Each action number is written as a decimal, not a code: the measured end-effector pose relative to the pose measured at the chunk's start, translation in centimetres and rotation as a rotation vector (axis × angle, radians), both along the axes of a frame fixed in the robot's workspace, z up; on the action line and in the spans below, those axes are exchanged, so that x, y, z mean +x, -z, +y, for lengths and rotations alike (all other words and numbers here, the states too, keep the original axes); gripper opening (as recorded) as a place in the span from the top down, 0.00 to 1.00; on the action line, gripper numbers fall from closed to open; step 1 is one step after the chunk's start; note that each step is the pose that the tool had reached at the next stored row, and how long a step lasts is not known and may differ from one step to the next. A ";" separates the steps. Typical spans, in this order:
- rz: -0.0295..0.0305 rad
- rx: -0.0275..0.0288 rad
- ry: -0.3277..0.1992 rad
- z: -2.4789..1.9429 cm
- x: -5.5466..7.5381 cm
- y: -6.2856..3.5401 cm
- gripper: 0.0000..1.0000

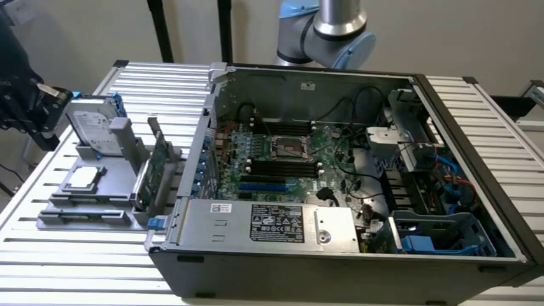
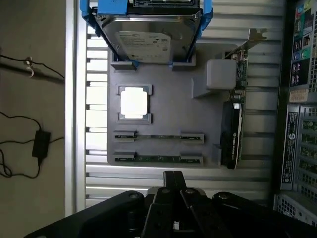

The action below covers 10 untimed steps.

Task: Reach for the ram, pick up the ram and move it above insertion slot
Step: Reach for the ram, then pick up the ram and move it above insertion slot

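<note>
The ram (image 2: 158, 158) is a thin green stick standing on edge in the last groove of the grey holder tray (image 2: 168, 114). A second thin stick (image 2: 158, 137) sits in the parallel groove beside it. My gripper (image 2: 173, 179) hangs above the tray's edge just short of the ram, fingers pressed together and holding nothing. In the exterior view the gripper (image 1: 50, 97) is at the far left, above the tray (image 1: 85, 213). The black memory slots (image 1: 281, 167) lie on the motherboard inside the open computer case.
On the tray also stand a silver hard drive (image 2: 151, 42) in a blue carrier, a square processor (image 2: 134, 102) and a green expansion card (image 2: 233, 129). The open case (image 1: 340, 191) fills the exterior view's right. Everything rests on a slatted metal table (image 1: 76, 255).
</note>
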State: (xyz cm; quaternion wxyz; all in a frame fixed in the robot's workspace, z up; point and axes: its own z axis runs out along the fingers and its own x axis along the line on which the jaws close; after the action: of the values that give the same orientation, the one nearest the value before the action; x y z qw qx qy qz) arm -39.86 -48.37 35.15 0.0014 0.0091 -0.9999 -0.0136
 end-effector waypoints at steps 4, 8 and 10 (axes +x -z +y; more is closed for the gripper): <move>0.0005 0.0002 -0.009 -0.10 0.0 0.01 0.89; 0.0006 0.0001 -0.062 -0.10 0.0 0.01 0.89; 0.0006 0.0002 -0.093 -0.10 0.0 0.01 0.89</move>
State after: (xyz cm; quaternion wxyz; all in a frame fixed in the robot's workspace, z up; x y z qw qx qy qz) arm -39.82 -48.47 35.14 0.0024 0.0554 -0.9984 -0.0136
